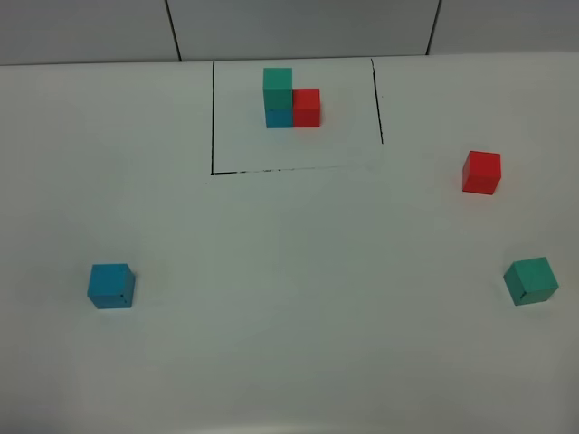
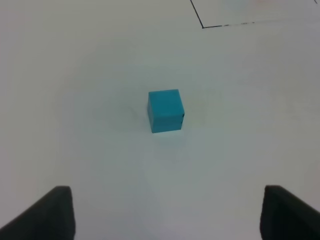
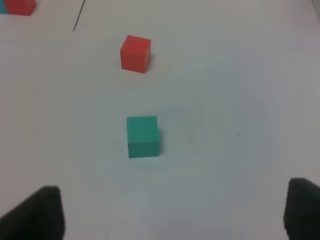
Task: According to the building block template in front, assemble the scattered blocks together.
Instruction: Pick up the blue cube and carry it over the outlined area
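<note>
The left hand [image 2: 167,192] was held apart facing the blue block [image 2: 166,110], near left; the right hand [image 3: 175,187], also apart, the green block [image 3: 143,136], near right. The red block [image 1: 481,172] was seen beyond it, the template [image 1: 291,98] far centre.

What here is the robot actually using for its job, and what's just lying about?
For the job:
- template, stacked cubes inside the black lines
- blue cube
- red cube
- green cube
The three loose cubes sit apart from one another.

Just there:
- white table
- wall behind it
Nothing else shows.
</note>
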Controlling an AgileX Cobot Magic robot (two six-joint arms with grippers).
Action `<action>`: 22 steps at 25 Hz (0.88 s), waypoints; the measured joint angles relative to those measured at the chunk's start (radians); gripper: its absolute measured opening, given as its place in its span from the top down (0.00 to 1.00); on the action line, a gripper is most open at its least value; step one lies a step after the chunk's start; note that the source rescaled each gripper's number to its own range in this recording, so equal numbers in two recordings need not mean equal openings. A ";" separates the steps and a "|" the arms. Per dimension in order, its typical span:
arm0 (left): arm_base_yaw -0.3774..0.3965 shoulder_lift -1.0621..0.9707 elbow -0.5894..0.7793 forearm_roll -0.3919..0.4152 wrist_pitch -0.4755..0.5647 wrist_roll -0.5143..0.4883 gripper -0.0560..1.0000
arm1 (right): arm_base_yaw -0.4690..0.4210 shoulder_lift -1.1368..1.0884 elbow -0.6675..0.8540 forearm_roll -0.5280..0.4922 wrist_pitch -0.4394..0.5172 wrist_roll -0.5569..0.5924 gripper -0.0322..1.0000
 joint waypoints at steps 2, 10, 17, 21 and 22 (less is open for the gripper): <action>0.000 0.000 0.000 0.000 0.000 0.000 0.28 | 0.000 0.000 0.000 0.000 0.000 0.000 0.22; 0.000 0.000 0.000 0.000 0.000 0.000 0.28 | 0.000 0.000 0.000 0.000 0.000 0.000 0.22; 0.000 0.000 0.000 0.000 0.000 0.000 0.28 | 0.000 0.000 0.000 0.000 0.000 0.000 0.22; 0.000 0.000 0.000 0.000 0.000 0.000 0.28 | 0.000 0.000 0.000 0.000 0.000 -0.001 0.22; 0.000 0.000 0.000 0.000 0.000 0.000 0.28 | 0.000 0.000 0.000 0.000 0.000 -0.001 0.22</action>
